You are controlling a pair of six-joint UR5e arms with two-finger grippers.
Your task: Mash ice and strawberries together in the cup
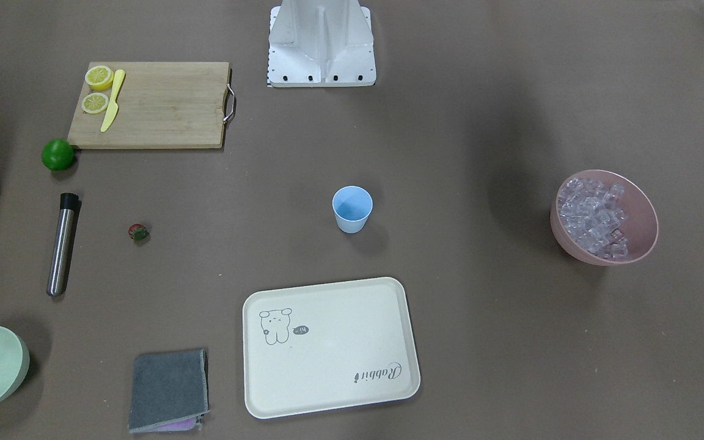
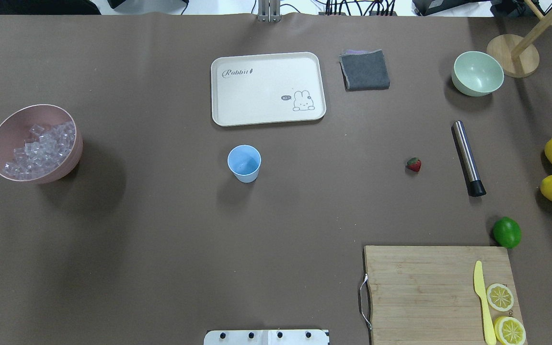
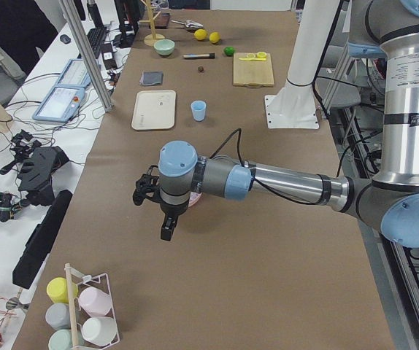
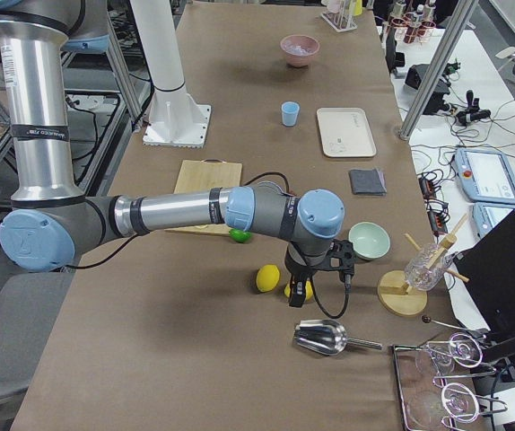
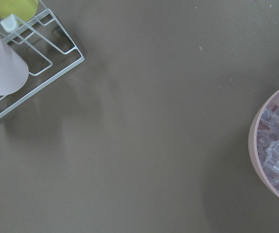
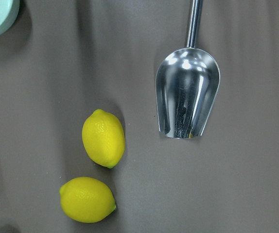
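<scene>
The light-blue cup [image 2: 244, 163] stands upright mid-table, and nothing shows inside it. The small red strawberry [image 2: 413, 164] lies alone on the table to its right. The ice [image 2: 41, 148] is heaped in a pink bowl [image 2: 72, 163] at the far left, and its edge shows in the left wrist view as ice [image 5: 278, 150]. My left gripper [image 3: 167, 227] hangs over the table beside that bowl; I cannot tell whether it is open or shut. My right gripper [image 4: 299, 292] hovers above two lemons [image 6: 103, 138] and a metal scoop [image 6: 188, 92]; I cannot tell its state either.
A steel muddler [image 2: 467, 158] lies right of the strawberry. A cream tray [image 2: 266, 88], grey cloth [image 2: 364, 70] and pale green bowl [image 2: 477, 73] line the far side. A cutting board [image 2: 424, 287] with knife and lemon halves, and a lime [image 2: 507, 232], are near right. A cup rack [image 5: 32, 53] stands at the left end.
</scene>
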